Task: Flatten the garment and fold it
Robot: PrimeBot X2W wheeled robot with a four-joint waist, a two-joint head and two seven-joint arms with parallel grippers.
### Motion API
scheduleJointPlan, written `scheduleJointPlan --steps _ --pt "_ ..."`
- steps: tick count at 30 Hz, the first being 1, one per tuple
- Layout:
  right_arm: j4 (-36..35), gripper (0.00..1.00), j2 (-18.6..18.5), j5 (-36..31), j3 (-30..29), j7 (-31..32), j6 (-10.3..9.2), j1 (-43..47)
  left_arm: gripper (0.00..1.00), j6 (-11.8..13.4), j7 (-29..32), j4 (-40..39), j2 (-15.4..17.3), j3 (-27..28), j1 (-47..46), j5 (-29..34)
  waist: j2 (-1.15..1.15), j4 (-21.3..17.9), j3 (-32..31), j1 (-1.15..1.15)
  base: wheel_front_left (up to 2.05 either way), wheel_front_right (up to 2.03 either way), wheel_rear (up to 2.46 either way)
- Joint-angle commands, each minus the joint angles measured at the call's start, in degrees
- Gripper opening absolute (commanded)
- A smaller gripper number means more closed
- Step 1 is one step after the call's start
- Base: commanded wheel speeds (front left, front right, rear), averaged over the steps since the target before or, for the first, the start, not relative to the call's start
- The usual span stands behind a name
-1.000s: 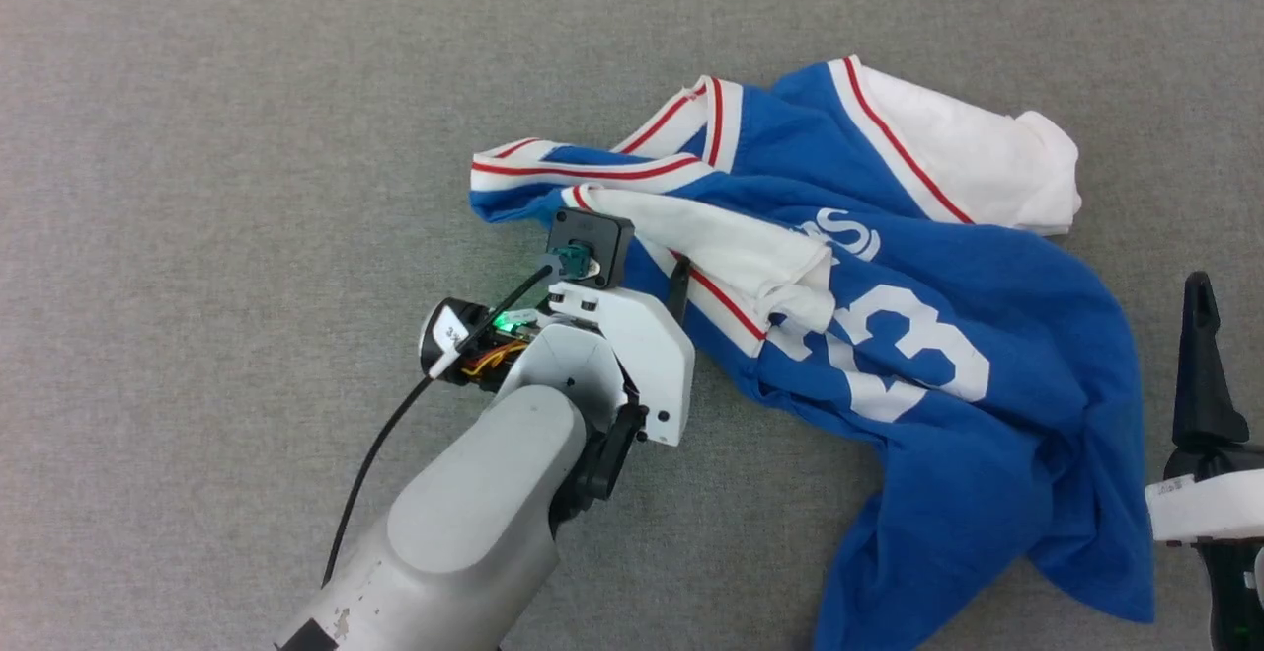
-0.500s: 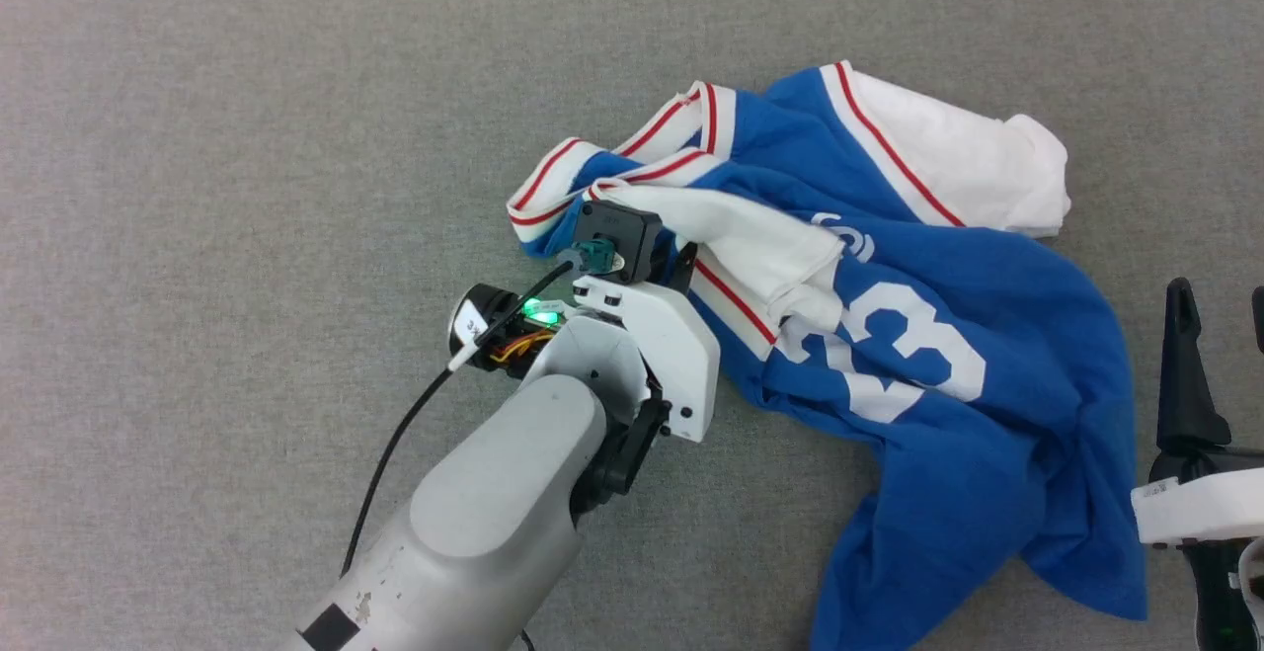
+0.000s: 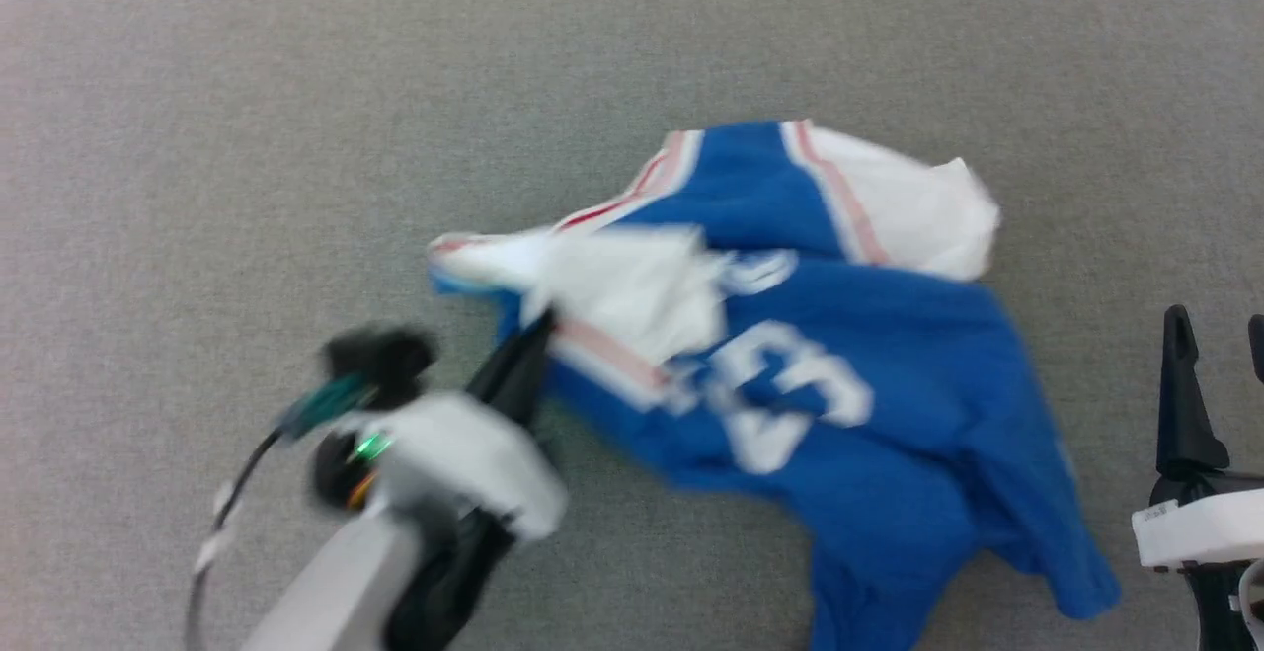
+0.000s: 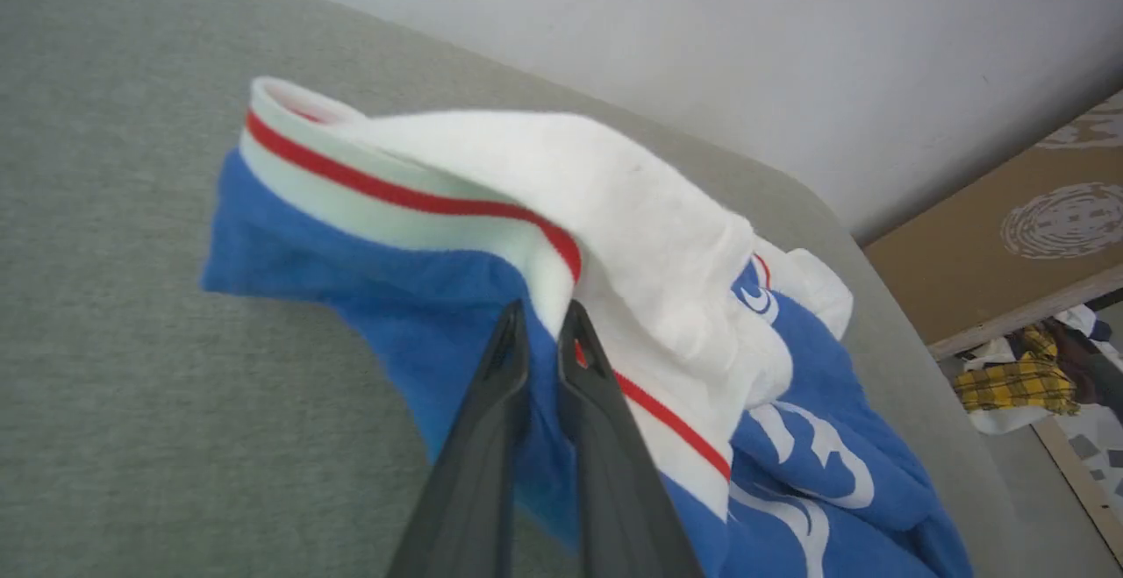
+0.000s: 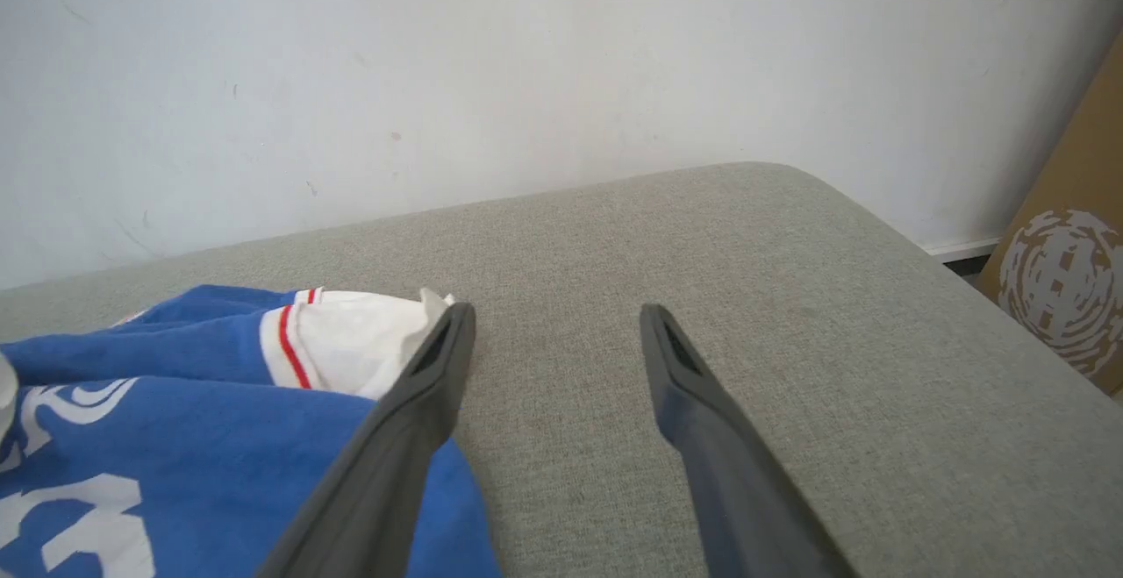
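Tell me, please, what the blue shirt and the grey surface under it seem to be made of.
The garment: soft knit cloth, probably cotton or polyester jersey, matte; it drapes in loose folds and looks slightly fuzzy. The grey surface: woven upholstery-like fabric, matte, with a fine visible weave; its rounded edge suggests padding beneath, though that is hidden.

Crumpled royal-blue jersey [image 3: 889, 384], white sleeves, red-striped trim, white numerals, on grey surface [image 3: 247, 137]
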Motion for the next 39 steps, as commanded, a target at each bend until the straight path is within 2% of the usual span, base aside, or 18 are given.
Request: scheduleJointPlan --steps 1,4,5,10,14,17,20,24,30,39 --pt "-0.3 1.00 0.1 0.2 -0.3 0.1 -0.11 0.5 0.13 0.7 -1.0 0.1 1.9 1.6 3.5 -0.6 0.00 0.5 0.0 0.01 0.00 0.00 0.00" --pt "-0.8 1.00 0.1 0.0 -0.7 0.5 -0.11 0.5 0.38 1.5 -2.2 1.5 4.3 3.6 8.6 -1.8 0.00 1.1 0.2 0.01 0.00 0.00 0.00" --pt "-1.0 1.00 0.1 -0.1 -0.8 0.6 -0.11 0.5 1.00 1.8 -2.8 2.1 4.5 4.1 9.7 -2.1 0.00 1.4 0.2 0.01 0.00 0.00 0.00" --pt "-1.7 1.00 0.1 -0.4 -0.7 1.3 -0.11 0.4 1.00 3.7 -6.3 2.1 3.1 5.2 11.7 -1.7 0.00 2.8 0.1 0.01 0.00 0.00 0.00" --pt "-1.8 1.00 0.1 -0.4 -0.7 1.6 -0.11 0.7 1.00 7.0 -7.5 -2.2 5.4 4.0 11.2 3.8 0.00 3.6 -0.7 0.01 0.00 0.00 0.00" --pt "-1.9 1.00 0.1 -0.3 -0.9 1.7 -0.11 1.1 1.00 9.1 -5.2 -7.0 7.8 1.6 9.8 8.4 0.00 4.4 -1.1 0.01 0.00 0.00 0.00" --pt "-2.0 1.00 0.1 -0.2 -0.5 1.8 -0.11 1.2 1.00 10.8 0.5 -9.9 10.2 -2.2 6.8 13.3 0.00 4.9 -1.2 0.01 0.00 0.00 0.00" --pt "-2.1 1.00 0.1 -0.1 0.2 1.8 -0.11 0.5 1.00 9.4 7.8 -8.9 9.9 -8.1 0.7 17.4 0.00 4.9 -0.5 0.01 0.00 0.00 0.00" --pt "-2.3 1.00 0.1 -0.2 0.6 1.8 -0.11 -0.2 1.00 6.2 15.6 -1.9 7.6 -13.7 -6.6 19.7 0.00 3.9 1.4 0.01 0.00 0.00 0.00" --pt "-2.0 1.00 0.1 0.0 0.1 1.4 -0.11 -0.6 1.00 5.3 17.8 4.8 5.6 -14.7 -9.8 19.4 0.00 2.8 3.2 0.01 0.00 0.00 0.00"
